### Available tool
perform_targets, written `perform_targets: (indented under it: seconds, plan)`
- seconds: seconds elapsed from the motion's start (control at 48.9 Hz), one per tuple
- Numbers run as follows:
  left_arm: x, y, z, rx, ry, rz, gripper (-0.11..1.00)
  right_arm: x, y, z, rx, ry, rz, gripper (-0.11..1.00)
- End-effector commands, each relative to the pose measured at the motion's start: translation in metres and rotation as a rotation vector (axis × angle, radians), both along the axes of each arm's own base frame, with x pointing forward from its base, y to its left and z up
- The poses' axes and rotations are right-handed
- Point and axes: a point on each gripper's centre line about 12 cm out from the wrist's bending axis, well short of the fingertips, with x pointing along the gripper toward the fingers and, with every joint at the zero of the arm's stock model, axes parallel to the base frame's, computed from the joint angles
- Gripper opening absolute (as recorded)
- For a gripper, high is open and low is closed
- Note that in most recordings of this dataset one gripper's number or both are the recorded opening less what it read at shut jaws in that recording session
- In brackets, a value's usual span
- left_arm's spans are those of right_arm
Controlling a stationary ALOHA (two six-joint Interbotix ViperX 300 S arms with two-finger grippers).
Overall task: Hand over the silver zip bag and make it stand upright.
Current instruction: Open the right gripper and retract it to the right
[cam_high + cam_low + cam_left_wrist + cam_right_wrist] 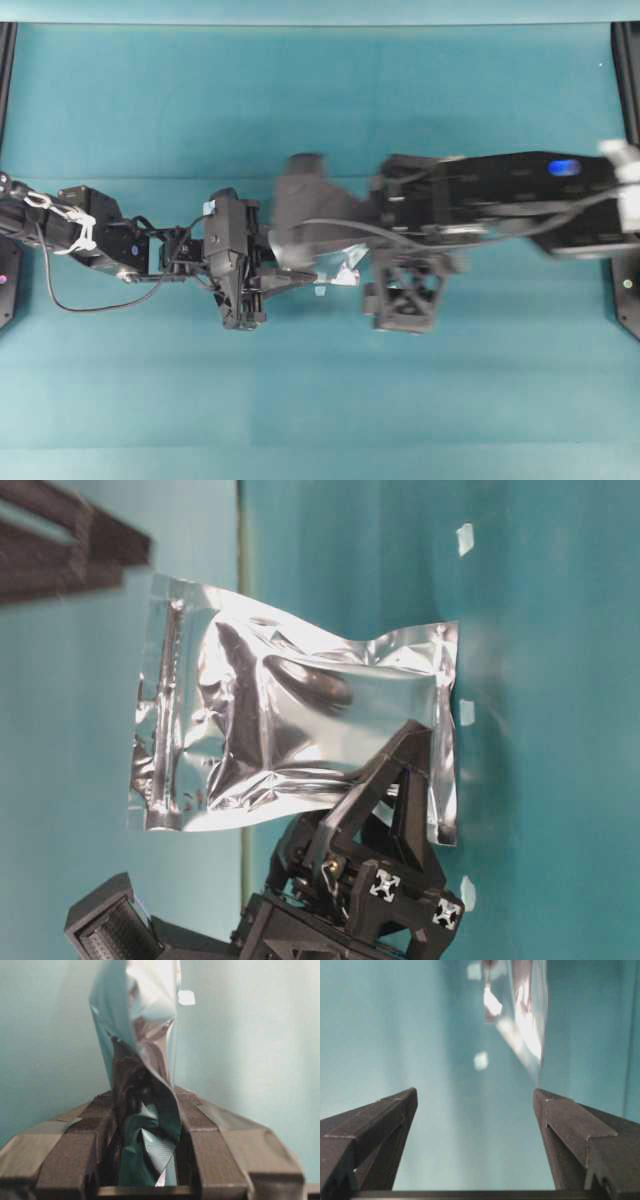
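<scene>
The left claw [145, 1125] is pinched on the silver zip bag [142, 1025], its two taped fingers [75, 1150] narrowed onto the crumpled foil, which rises out from between them and past their tips; the right claw [475, 1105] stands spread wide with nothing between its fingers [570, 1125], the bag [522, 1010] standing ahead of its tips and toward its right finger, not touching either; the table-level view alone shows the bag [290, 730] broadside, a crinkled rectangle with the zip strip along one short edge, clamped at the opposite end by the left claw [385, 780] and standing on the teal bench [560, 780]; the overhead view shows the two arms meeting near the middle, the right claw [305, 215] blurred and covering most of the bag [345, 265], only a sliver of foil showing just beyond the left claw [290, 280]; small pale scraps [465, 538] lie on the bench beyond the bag.
</scene>
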Motion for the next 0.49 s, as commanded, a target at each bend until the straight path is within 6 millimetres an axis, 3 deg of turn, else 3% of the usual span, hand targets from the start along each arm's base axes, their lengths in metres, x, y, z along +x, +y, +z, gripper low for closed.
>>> perform_targets:
  seconds: [0.0,0.47]
  plan:
    - [0.003,-0.002,0.004,0.005,-0.014,-0.009,0.3,-0.017,0.002,0.023,0.017,-0.079,-0.049,0.98]
    - [0.003,-0.007,0.002,0.007,-0.009,-0.024,0.3,-0.066,0.014,0.033,0.071,-0.516,-0.015,0.98]
